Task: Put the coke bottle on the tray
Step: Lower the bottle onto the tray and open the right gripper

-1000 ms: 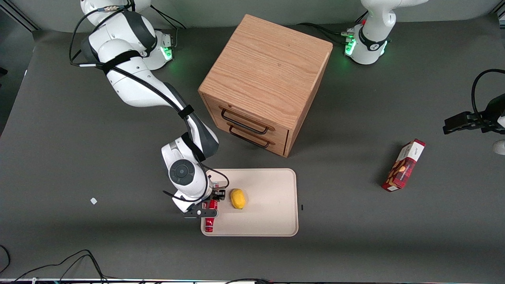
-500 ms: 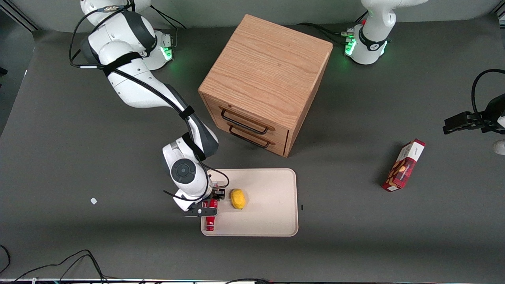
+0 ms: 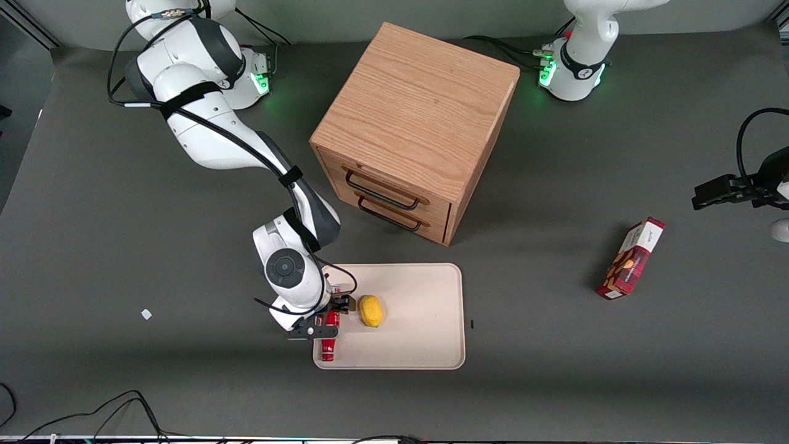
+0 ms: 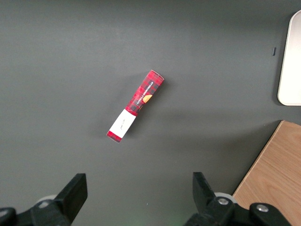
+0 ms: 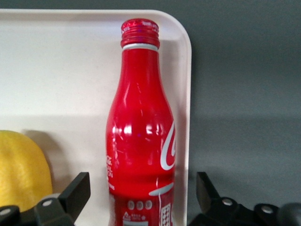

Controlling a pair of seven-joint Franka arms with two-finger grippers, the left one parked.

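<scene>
The red coke bottle [image 5: 141,136] lies flat in the beige tray [image 5: 56,70], along the tray's end rim toward the working arm's end of the table, its red cap pointing at the front camera. In the front view the coke bottle [image 3: 327,348] shows under my wrist, on the tray [image 3: 419,345]. My gripper [image 5: 141,197] is open just above the bottle's body, one finger on each side with a clear gap to the bottle. In the front view the gripper [image 3: 328,319] hangs over the tray's end.
A yellow lemon [image 3: 372,310] lies on the tray beside the bottle. A wooden drawer cabinet [image 3: 414,129] stands farther from the front camera. A red-and-brown snack box [image 3: 630,258] lies toward the parked arm's end of the table.
The gripper has opened wider. The bottle and tray stay where they were.
</scene>
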